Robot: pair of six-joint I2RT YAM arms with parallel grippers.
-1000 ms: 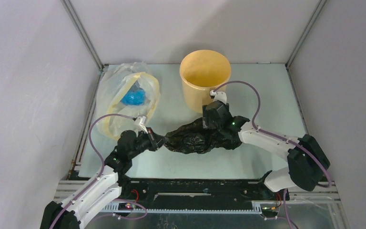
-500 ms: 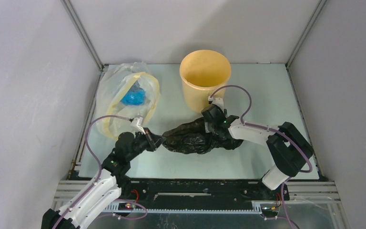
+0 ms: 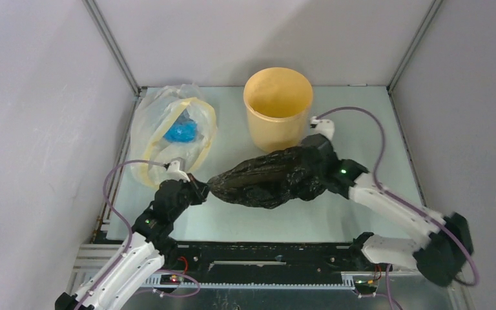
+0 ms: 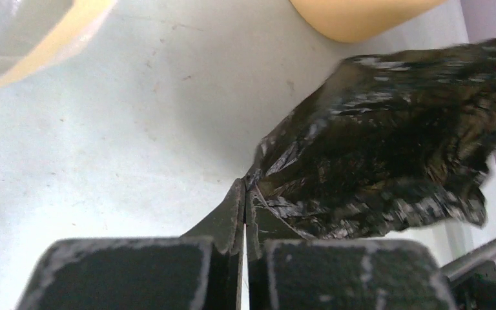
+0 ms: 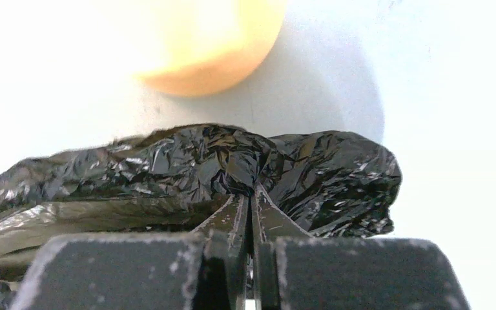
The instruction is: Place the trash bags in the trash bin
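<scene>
Mid-carry: holding bag (image 3: 268, 179) stretched between left gripper (image 3: 201, 188), pinched tight on its left tip, and right gripper (image 3: 320, 155), clamped on its right end, just before bin (image 3: 274, 132), seemingly off worktop (image 3: 374, 135). Next, probably open right gripper briefly, close it on bag again.

Pale table (image 3: 368, 129) bearing bin (image 3: 272, 134), clear bag (image 3: 158, 119)

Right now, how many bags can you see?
2. The black trash bag is pinched by the left gripper and right gripper near the trash bin; the clear bag lies left of that bin. None seems hidden.
</scene>
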